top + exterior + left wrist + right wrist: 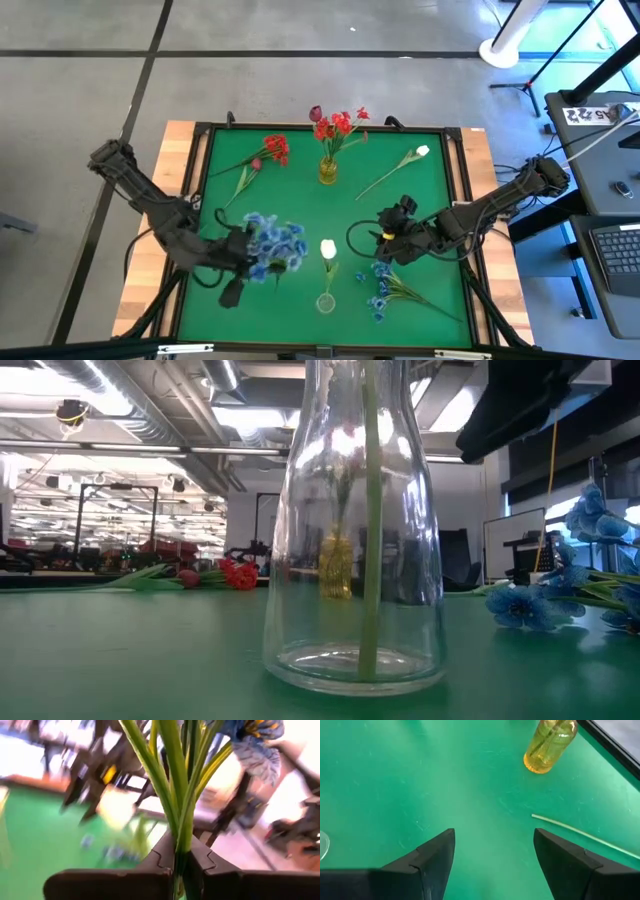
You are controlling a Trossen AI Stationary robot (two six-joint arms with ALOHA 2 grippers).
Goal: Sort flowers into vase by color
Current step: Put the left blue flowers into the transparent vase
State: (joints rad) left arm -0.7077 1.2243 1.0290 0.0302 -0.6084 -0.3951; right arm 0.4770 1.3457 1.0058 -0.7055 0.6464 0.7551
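Clear glass vase (352,530), near front edge of green worktop (430,200), holds one white flower (327,249) upright. Left gripper (181,870) clamps a blue flower bunch (272,243), stems upright, beside it. Right gripper (494,865), fingers spread, hovers toward the right edge, empty.

Left arm runs from upper left of high view down toward lower centre; left gripper (182,870) clamped tight, 2 fingers pressed on green stems. Right arm enters from right edge, right gripper (494,855) at centre-right, fingers spread wide, nothing held.
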